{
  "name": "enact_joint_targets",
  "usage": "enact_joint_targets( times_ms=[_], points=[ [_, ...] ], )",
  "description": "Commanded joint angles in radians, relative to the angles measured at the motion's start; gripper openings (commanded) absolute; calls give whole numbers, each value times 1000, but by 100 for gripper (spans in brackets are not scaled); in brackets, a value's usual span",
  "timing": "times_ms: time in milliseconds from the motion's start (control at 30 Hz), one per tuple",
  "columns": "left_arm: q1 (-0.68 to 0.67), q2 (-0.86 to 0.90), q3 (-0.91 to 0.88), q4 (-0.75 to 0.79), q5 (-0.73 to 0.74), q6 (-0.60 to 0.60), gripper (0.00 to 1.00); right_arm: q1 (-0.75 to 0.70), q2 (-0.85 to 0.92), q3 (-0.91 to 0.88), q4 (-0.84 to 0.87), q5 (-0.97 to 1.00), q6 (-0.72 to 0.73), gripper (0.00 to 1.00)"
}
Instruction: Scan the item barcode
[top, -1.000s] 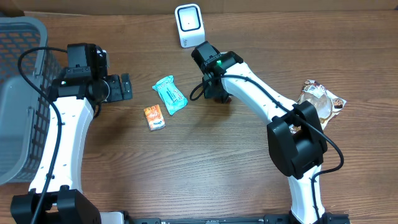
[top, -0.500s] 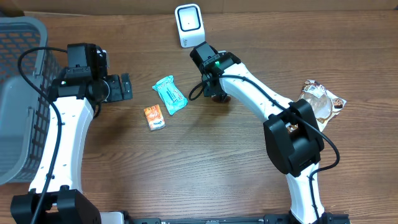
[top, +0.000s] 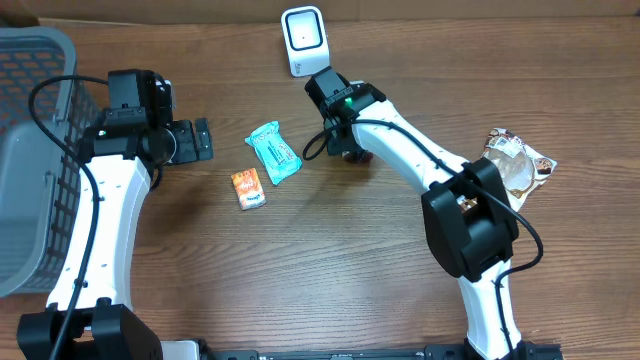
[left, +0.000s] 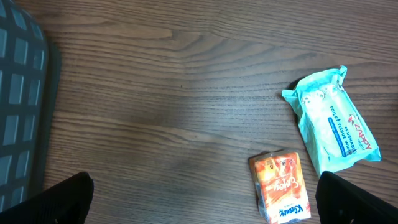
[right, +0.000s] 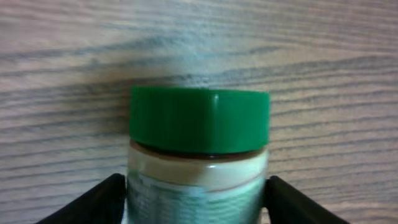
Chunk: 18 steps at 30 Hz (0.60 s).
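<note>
A jar (right: 199, 168) with a green lid (right: 199, 121) lies sideways between the fingers of my right gripper (right: 196, 182), lid pointing away from the camera. Both black fingers (right: 102, 199) sit at its sides, and the gripper is still open around it, low over the wood. In the overhead view my right gripper (top: 343, 148) is a little in front of the white barcode scanner (top: 303, 40), and only a brown sliver of the jar (top: 357, 156) shows. My left gripper (top: 203, 140) hangs wide open and empty (left: 202, 186) to the left.
A teal wipes pack (top: 274, 152) (left: 336, 118) and a small orange packet (top: 249, 188) (left: 283, 186) lie between the arms. A grey basket (top: 30, 150) stands at the left edge. A brown snack bag (top: 515, 165) lies at the right.
My right gripper has shifted slightly left. The left arm and the packets have not moved.
</note>
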<state>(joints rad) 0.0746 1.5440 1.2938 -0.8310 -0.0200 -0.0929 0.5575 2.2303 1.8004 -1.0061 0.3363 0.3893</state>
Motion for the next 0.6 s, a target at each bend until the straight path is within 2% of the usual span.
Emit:
enact_joint_targets(
  times_ms=[0, 300, 400, 567],
  points=[
    [4, 7, -2, 0, -10, 30, 100, -3, 30, -16, 3, -16, 3, 75],
    [4, 7, -2, 0, -10, 30, 100, -2, 61, -16, 7, -23, -1, 76],
    [4, 7, -2, 0, -10, 30, 100, -2, 61, -15, 4, -23, -2, 75],
    [4, 7, -2, 0, -10, 30, 100, -2, 54, 17, -42, -57, -1, 66]
  ],
)
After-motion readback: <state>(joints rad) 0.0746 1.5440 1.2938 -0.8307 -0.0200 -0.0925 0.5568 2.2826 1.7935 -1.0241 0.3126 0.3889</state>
